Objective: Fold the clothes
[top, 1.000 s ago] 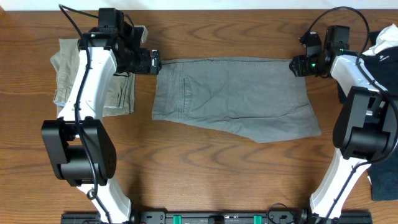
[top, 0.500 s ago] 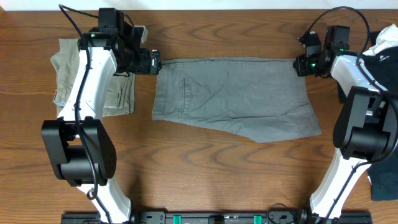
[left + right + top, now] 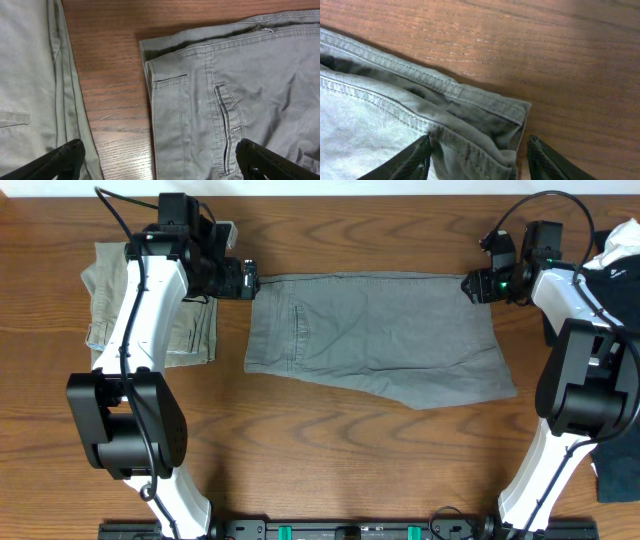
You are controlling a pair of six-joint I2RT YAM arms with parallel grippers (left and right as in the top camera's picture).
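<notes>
The shorts (image 3: 375, 335) lie flat on the table (image 3: 330, 460), my left gripper (image 3: 248, 280) and right gripper (image 3: 472, 285) both spread open over the far corners, so I judge grasping is in hand: next, lower and pinch both layers evenly.

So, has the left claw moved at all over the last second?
No. In the overhead view the left claw sits at the same spot by the top-left corner of the grey shorts, and its position against the khaki trousers is unchanged.
</notes>
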